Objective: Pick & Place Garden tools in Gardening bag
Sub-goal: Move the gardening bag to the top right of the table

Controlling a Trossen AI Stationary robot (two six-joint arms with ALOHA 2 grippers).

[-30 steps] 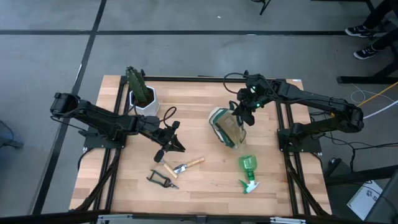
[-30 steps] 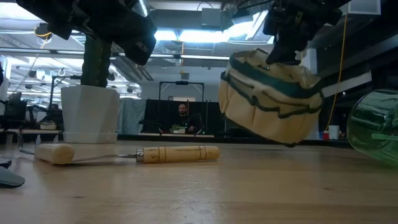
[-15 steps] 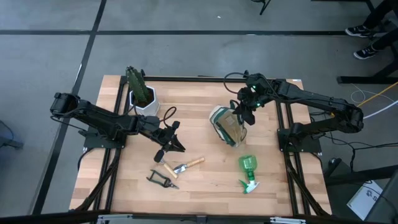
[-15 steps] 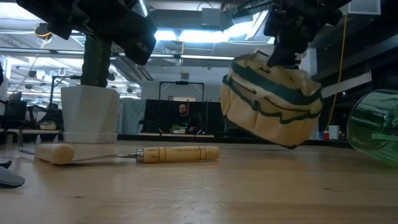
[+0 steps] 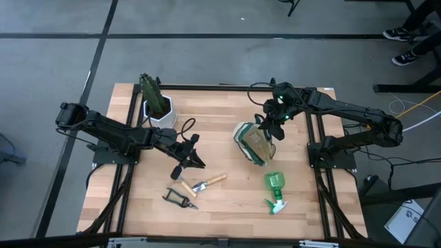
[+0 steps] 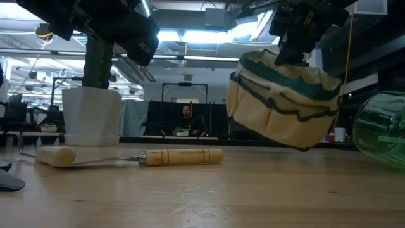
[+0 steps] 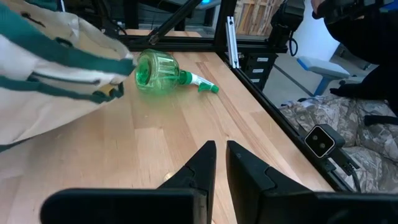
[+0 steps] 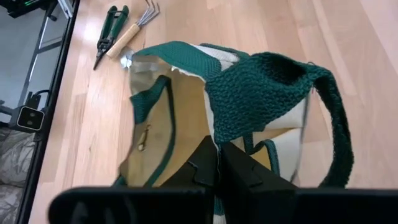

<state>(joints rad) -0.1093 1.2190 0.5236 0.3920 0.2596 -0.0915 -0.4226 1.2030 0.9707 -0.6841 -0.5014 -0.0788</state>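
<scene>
Right gripper [image 5: 270, 122] pinches the gardening bag [image 5: 251, 141] by its rim, lifted and tilted above the desk [image 5: 227, 200]; the bag has swung slightly rightward, nearer upright; left gripper [image 5: 191, 160] waits closed, empty; the trowel [image 5: 207, 183] remains unpacked.

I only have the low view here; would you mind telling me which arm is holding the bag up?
Observer: The right hand, shut on the bag at its rim.
Operator: Thanks. Is the left hand carrying a tool?
Observer: No, the left hand is shut on nothing, above the table near the trowel.
Operator: Where are the shears?
Observer: The shears lie flat by the table's front edge, in front of the trowel.
</scene>
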